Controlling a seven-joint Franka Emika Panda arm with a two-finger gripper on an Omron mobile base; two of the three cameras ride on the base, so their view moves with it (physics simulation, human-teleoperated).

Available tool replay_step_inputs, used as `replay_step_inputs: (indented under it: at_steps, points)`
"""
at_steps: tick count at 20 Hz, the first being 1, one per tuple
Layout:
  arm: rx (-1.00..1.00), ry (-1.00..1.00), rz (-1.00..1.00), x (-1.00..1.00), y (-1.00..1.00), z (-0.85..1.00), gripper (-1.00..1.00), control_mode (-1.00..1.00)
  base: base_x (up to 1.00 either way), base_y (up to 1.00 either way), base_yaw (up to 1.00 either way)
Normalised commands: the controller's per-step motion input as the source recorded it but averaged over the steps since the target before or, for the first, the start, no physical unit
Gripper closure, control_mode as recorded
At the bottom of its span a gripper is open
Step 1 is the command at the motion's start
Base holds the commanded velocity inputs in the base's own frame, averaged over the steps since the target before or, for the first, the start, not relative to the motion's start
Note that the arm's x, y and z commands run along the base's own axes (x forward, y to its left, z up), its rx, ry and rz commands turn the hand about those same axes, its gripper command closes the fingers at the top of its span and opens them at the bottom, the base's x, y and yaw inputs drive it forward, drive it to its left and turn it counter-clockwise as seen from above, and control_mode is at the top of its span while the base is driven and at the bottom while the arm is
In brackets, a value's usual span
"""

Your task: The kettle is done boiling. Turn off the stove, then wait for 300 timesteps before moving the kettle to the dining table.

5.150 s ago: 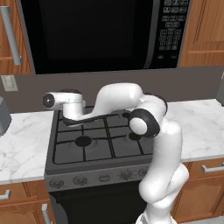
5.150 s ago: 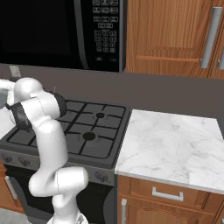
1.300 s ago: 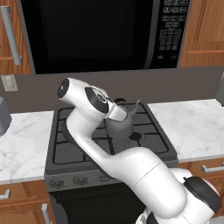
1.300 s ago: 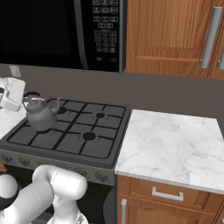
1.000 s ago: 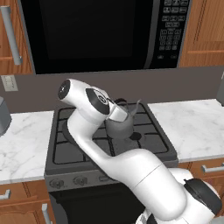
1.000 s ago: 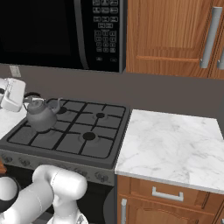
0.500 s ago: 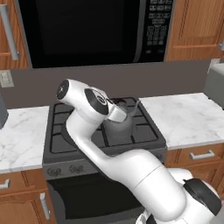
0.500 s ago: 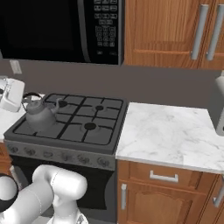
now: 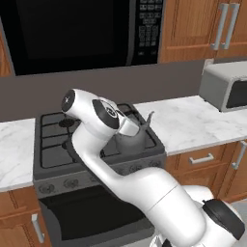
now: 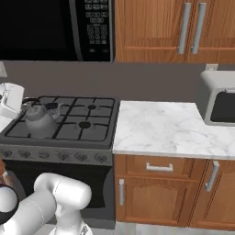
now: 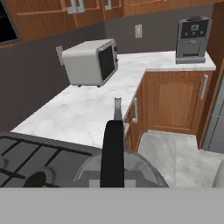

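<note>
The gripper (image 11: 113,181) is pinched on the black handle of the kettle (image 10: 39,120), which hangs just below it over the stove (image 10: 87,121). The carrying step seems in hand; next the kettle must travel to the dining table and stay level.

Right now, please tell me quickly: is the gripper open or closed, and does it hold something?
Gripper: closed on the arched black handle of the kettle, above the stove.
</note>
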Motion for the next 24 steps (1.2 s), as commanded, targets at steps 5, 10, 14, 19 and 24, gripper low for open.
replay_step_inputs:
  at_steps: [5, 10, 14, 19, 24]
  points:
    - [0.0, 0.0, 0.0, 0.0, 0.0, 0.0, 1.0, 1.0, -0.29, -0.44, -0.31]
    - [0.0, 0.0, 0.0, 0.0, 0.0, 0.0, 1.0, 1.0, -0.26, -0.42, -0.36]
    - [0.0, 0.0, 0.0, 0.0, 0.0, 0.0, 1.0, 1.0, -0.22, -0.4, -0.38]
    - [0.0, 0.0, 0.0, 0.0, 0.0, 0.0, 1.0, 1.0, -0.16, -0.39, -0.39]
    - [0.0, 0.0, 0.0, 0.0, 0.0, 0.0, 1.0, 1.0, -0.1, -0.4, -0.41]
